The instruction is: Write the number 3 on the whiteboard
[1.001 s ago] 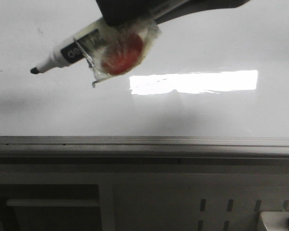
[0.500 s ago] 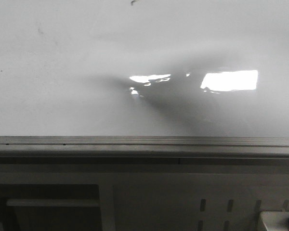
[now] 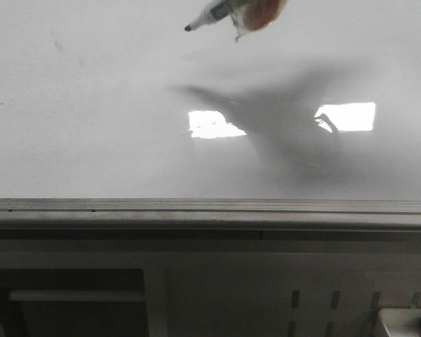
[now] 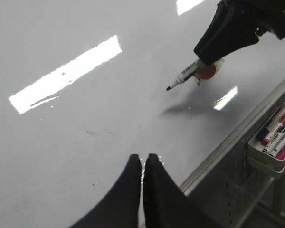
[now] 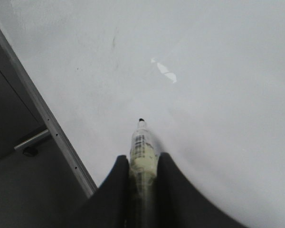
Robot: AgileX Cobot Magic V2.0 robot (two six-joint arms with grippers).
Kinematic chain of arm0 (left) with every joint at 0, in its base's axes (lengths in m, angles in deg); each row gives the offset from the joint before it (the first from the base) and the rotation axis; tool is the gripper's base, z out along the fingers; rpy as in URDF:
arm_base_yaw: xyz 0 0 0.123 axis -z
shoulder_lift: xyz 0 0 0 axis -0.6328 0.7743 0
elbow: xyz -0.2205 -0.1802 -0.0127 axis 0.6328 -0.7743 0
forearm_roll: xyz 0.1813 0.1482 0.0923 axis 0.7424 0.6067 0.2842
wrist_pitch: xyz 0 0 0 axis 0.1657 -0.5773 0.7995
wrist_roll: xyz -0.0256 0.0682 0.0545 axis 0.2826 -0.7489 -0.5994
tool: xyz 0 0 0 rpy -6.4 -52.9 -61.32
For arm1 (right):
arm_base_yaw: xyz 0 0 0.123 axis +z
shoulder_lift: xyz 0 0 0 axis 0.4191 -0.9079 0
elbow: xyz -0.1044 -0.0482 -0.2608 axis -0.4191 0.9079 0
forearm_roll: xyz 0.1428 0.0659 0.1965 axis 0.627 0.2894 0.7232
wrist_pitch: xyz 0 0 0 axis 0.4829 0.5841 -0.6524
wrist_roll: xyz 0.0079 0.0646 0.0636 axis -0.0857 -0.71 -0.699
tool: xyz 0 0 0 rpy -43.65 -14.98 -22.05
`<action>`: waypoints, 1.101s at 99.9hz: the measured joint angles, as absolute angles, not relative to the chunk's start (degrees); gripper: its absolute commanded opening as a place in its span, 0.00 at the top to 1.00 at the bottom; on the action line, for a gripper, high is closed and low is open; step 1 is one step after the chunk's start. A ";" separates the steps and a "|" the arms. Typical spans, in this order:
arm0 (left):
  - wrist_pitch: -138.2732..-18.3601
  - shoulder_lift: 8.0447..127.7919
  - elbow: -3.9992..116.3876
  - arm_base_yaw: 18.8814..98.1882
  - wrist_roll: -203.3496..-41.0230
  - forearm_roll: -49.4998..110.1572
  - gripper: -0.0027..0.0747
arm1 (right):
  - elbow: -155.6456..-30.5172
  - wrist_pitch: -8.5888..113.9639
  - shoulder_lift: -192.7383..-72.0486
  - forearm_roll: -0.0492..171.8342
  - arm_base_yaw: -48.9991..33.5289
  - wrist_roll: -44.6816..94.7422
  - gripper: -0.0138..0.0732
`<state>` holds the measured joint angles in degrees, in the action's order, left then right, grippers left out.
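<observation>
The whiteboard [image 3: 91,147] lies flat, glossy white with a grey frame edge [image 3: 210,208]; it also fills the left wrist view [image 4: 52,152] and the right wrist view [image 5: 218,90]. No drawn number 3 shows on it, only faint smudges [image 3: 57,44]. My right gripper [image 5: 142,159] is shut on a black-tipped marker pen [image 5: 142,142] wrapped in tape. In the left wrist view the pen [image 4: 185,75] hangs tip-down a little above the board, over its own shadow. Its tip pokes in at the top of the front view [image 3: 209,14]. My left gripper [image 4: 142,156] is shut and empty near the frame edge.
A small tray of several coloured markers [image 4: 275,137] hangs off the board's frame on the right; its corner shows in the front view [image 3: 407,321]. Bright glare patches [image 3: 345,116] and the arm's shadow lie on the board.
A second ago the pen was large in the front view's upper left; it left the view, and now only its tip shows at the top edge. Its shadow has shifted on the board.
</observation>
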<state>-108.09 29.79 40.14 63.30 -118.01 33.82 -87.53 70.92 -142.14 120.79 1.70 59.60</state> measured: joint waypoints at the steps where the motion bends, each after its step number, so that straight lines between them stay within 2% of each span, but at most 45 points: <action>1: -107.92 29.79 40.14 63.30 -118.01 33.77 0.99 | -87.53 71.08 -142.36 120.79 1.70 59.60 0.90; 33: -106.84 29.79 40.14 63.30 -117.92 32.30 0.99 | -87.53 71.67 -145.52 119.87 1.70 59.24 0.90; 110: -106.51 29.79 40.14 63.30 -117.92 32.19 0.99 | -88.04 76.96 -146.03 107.65 -2.23 43.45 0.90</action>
<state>-106.51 29.79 40.14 63.30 -117.92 32.19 -88.04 76.96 -146.03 107.65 -2.23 43.45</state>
